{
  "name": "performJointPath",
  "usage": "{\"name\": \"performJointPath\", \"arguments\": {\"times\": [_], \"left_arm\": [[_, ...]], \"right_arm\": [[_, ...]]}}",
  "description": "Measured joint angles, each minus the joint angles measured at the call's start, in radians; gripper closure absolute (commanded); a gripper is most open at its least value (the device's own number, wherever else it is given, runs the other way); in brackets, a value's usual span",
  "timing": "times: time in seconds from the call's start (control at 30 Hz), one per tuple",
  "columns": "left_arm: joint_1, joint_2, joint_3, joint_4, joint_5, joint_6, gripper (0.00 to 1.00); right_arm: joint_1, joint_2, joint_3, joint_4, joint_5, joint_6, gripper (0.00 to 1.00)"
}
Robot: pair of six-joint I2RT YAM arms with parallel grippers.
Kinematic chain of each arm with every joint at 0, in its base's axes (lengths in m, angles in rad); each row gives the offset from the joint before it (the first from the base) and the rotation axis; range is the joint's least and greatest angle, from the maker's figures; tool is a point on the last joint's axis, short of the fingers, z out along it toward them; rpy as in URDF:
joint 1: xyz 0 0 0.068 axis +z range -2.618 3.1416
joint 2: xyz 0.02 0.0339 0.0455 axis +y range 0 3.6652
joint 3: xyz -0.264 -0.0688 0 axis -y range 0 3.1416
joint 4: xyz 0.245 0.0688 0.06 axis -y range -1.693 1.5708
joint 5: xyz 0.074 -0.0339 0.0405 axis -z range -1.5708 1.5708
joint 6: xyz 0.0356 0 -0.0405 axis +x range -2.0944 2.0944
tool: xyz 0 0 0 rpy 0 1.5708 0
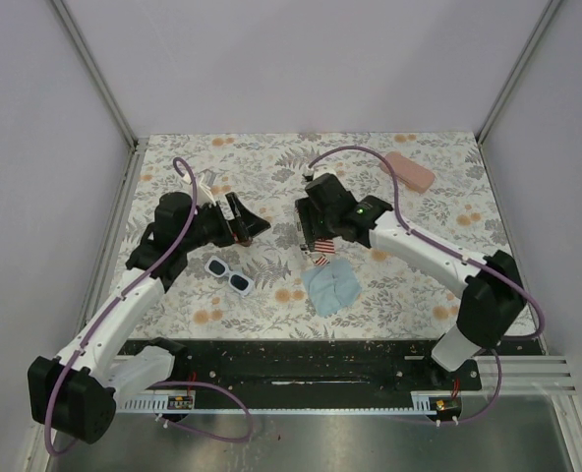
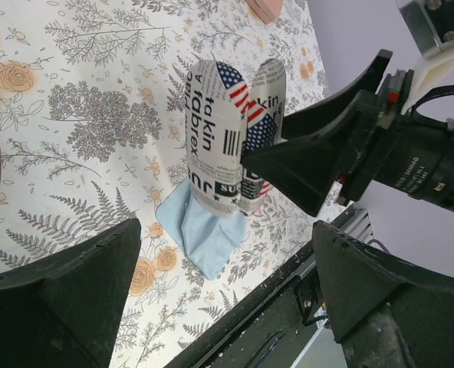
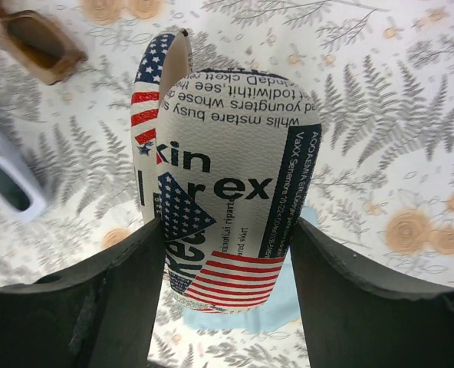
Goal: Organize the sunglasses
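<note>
Arms are bending inward over the floral tabletop (image 1: 271,157). We are seeing the right gripper (image 3: 225,230) pinching the stars-and-stripes pouch (image 3: 235,138) upright over a blue cloth (image 1: 332,288), while the left gripper (image 2: 225,238) is hanging spread wide. The white sunglasses (image 1: 228,275) are lying beside the left arm, with the brown sunglasses (image 3: 35,46) just beyond. Open room is stretching toward the far edge, where a pink case (image 1: 409,170) is resting.

Pouch (image 3: 227,176) fine-grained, matt, leather-like, printed; cloth (image 2: 200,230) soft pale-blue fabric; white sunglasses (image 3: 8,180) smooth glossy plastic; brown sunglasses (image 3: 39,46) smooth translucent plastic; right fingers (image 3: 74,307) matt black plastic, faintly rough; table (image 3: 380,115) matt floral print.
</note>
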Motion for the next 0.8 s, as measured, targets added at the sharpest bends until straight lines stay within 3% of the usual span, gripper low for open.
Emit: {"name": "performJointPath", "arguments": {"times": [0.27,0.43,0.6,0.8], "left_arm": [[0.023,-0.022,0.000,-0.058,0.008,0.034,0.04],[0.035,-0.023,0.000,-0.070,0.015,0.051,0.04],[0.040,-0.021,0.000,-0.076,0.026,0.056,0.04],[0.050,-0.022,0.000,-0.087,0.031,0.062,0.04]], "right_arm": [[0.061,0.104,0.084,-0.086,0.275,-0.092,0.43],[0.061,0.122,0.129,-0.130,0.293,-0.106,0.43],[0.013,0.111,0.135,-0.104,0.077,-0.052,0.43],[-0.267,-0.005,-0.023,0.084,-0.384,0.131,0.43]]}}
